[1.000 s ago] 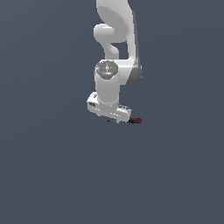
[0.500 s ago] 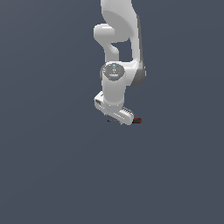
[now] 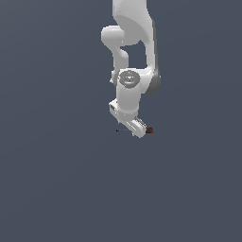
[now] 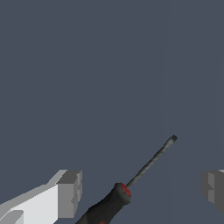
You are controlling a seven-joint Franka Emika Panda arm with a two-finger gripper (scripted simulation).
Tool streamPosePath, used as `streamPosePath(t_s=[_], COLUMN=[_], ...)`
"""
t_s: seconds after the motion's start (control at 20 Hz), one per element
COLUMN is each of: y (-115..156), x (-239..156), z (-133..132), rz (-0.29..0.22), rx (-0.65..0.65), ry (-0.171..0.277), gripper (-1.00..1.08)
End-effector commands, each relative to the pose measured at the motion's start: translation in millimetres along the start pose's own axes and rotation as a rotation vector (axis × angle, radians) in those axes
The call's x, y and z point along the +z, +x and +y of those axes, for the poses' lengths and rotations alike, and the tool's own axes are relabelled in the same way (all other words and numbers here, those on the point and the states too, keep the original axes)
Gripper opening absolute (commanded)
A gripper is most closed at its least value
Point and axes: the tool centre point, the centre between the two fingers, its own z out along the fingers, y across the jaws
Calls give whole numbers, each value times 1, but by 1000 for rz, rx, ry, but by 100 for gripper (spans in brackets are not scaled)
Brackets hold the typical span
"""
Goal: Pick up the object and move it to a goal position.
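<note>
In the wrist view one grey finger pad (image 4: pixel 69 193) stood well apart from the other; the gripper (image 4: pixel 142 190) was spread wide and held nothing; between the pads lay the screwdriver (image 4: pixel 131 183), untouched, black-and-red handle near the camera, thin shaft slanting away; in the exterior view it lay beneath the white arm (image 3: pixel 132 71).
</note>
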Motion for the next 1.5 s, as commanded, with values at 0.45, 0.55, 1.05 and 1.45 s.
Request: streamPosePath(t_s=[0.45, 0.55, 1.05, 1.45], y=[-26, -30, -50, -61], x=[16, 18, 31, 37], z=[-4, -5, -5, -5], rz=[6, 8, 14, 17], rx=[282, 331, 571, 702], ry=[11, 13, 23, 29], gripper=[100, 100, 100, 100])
